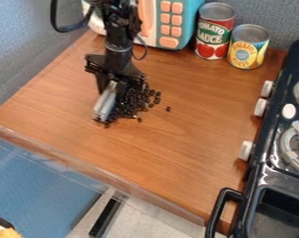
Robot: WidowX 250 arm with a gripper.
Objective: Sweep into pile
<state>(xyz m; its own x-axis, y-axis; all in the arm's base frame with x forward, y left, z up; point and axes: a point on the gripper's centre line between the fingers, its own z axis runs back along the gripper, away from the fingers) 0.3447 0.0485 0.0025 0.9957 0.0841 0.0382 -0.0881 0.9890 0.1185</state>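
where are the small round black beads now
In the camera view, the beads lie left of centre on the brown wooden counter, mostly right of the silvery bar.

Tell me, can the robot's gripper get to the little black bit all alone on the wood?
Probably yes. The black bit is out in the open on the wood. Only the edge of the pile seems to lie between it and the gripper.

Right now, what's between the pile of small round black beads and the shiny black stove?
In the camera view, one loose bead lies near the pile; from there to the stove, the brown wooden counter is bare.
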